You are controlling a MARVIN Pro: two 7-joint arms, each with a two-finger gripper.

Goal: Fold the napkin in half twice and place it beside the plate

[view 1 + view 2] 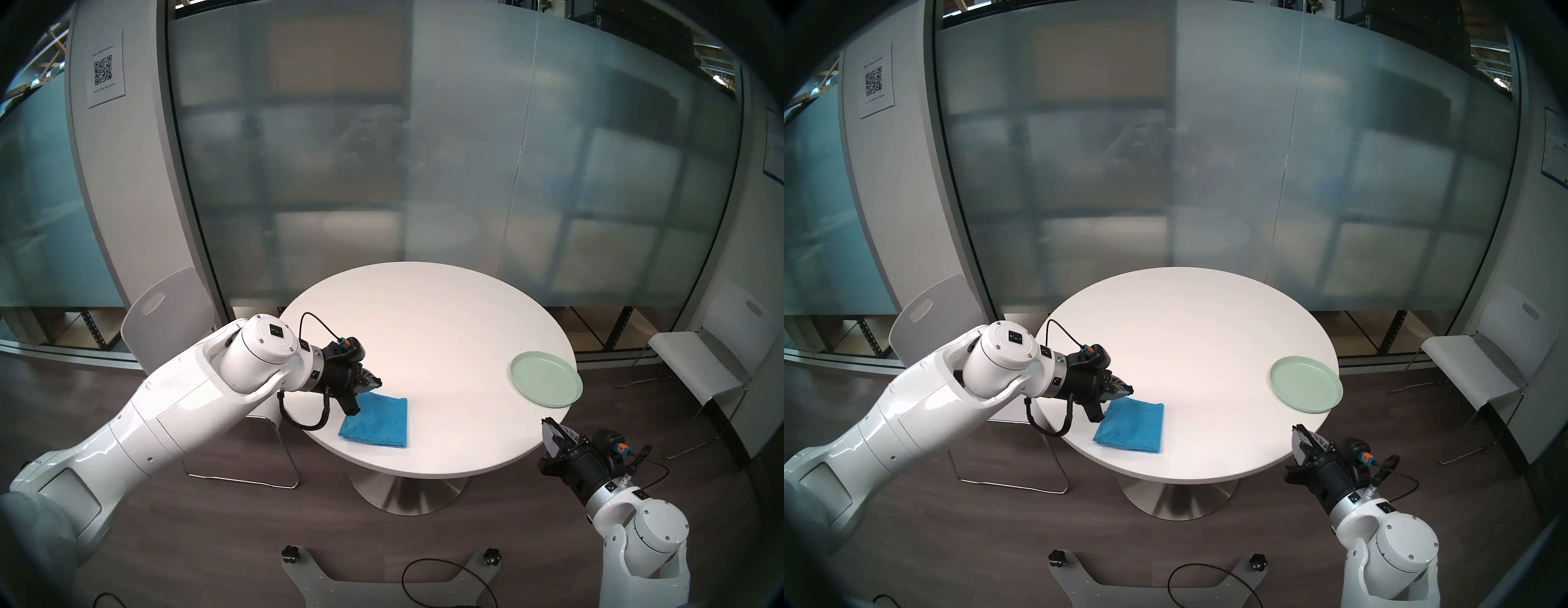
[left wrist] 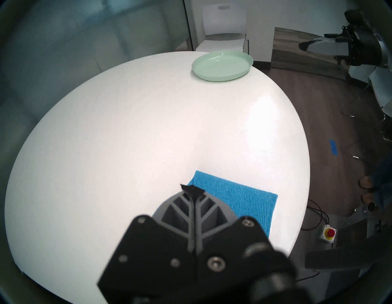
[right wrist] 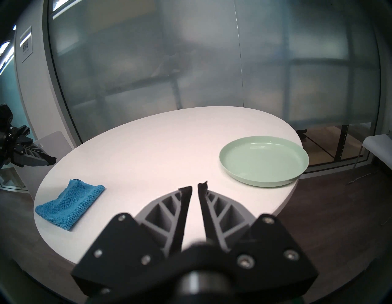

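The left gripper (image 2: 192, 191) has its fingers pressed together on nothing, tips in the air just above the napkin's (image 1: 377, 420) far left corner and clear of the cloth. The right gripper (image 3: 195, 187) shows a narrow gap between its fingertips, empty too, hanging off the table's (image 1: 424, 314) near right edge, on the far side of the napkin from the other hand.

The napkin lies flat near the table's near left edge, a compact blue rectangle with layered edges showing in the right wrist view (it looks folded, and the thickness suggests both folds, though I cannot count the layers for sure).

The plate (image 1: 545, 378) sits well apart from the napkin, at the table's right edge, slightly overhanging it.

By my reading the folding is done; carrying the napkin across to lie beside the plate is left.
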